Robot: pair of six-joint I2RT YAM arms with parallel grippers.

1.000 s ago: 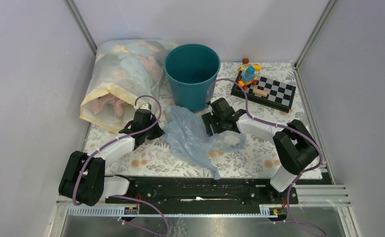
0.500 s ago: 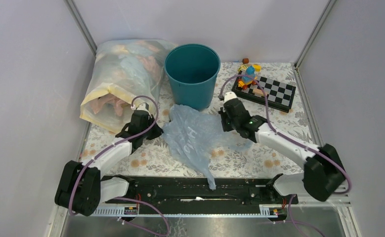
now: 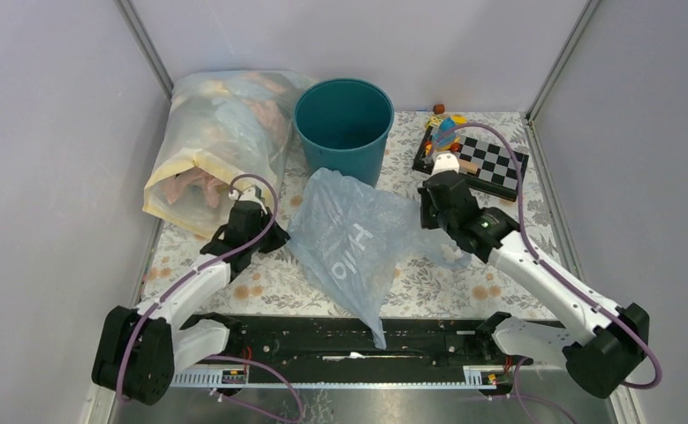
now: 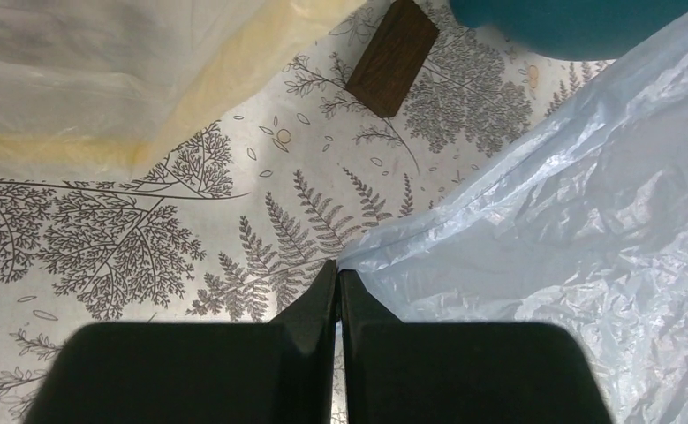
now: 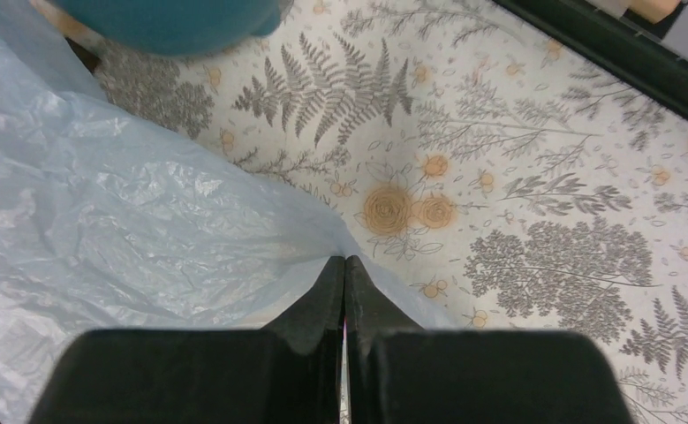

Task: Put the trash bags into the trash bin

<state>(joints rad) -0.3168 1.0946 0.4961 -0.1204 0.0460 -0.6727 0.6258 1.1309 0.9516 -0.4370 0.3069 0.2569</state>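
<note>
Trash bag (image 3: 353, 243) is held stretched between left gripper (image 4: 338, 269) and right gripper (image 5: 345, 263), both clenched on its edges, at 6 o'clock of trash bin (image 3: 384, 124).

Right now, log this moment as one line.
left gripper: shut on edge of thin pale-blue plastic bag | right gripper: shut on its opposite edge | round teal-blue plastic bin: upright, bag not yet in

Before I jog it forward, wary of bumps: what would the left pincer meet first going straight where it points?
The left pincer, shut on the trash bag, likely meets the tablecloth first, then the brown block near the trash bin; depth is unclear.
</note>
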